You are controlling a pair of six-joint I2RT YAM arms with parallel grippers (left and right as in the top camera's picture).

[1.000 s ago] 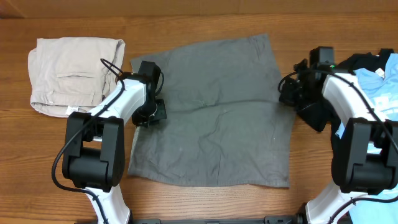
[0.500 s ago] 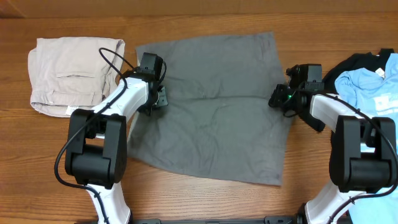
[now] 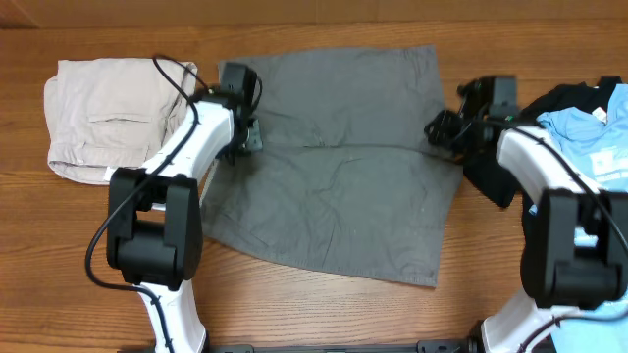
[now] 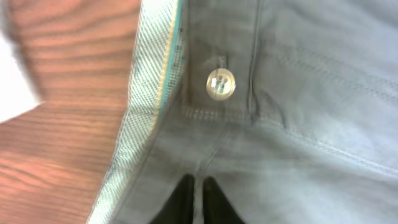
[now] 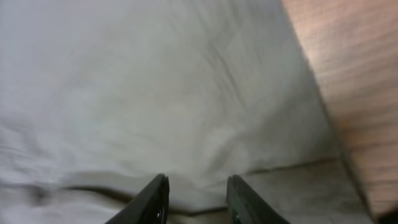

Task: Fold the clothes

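The grey shorts (image 3: 343, 167) lie spread flat in the middle of the table, with a crease across them. My left gripper (image 3: 250, 137) is at their left edge, just opening above the grey fabric (image 4: 298, 124). In the left wrist view its jaws (image 4: 197, 183) hover over the cloth just below a pale button (image 4: 221, 84), beside the pale waistband lining (image 4: 146, 112). My right gripper (image 3: 439, 127) is at the shorts' right edge. Its jaws (image 5: 198, 186) stand apart over a raised fold of the grey fabric (image 5: 155, 93).
Folded beige shorts (image 3: 113, 118) lie at the far left. A light-blue T-shirt (image 3: 594, 147) on a black garment (image 3: 569, 98) lies at the right edge, behind my right arm. Bare wooden table (image 3: 324, 314) shows in front.
The grey shorts have slid away from the front edge, their left side most, and turned slightly. My left gripper has moved farther back with them. My right gripper has shifted a little along the right edge.
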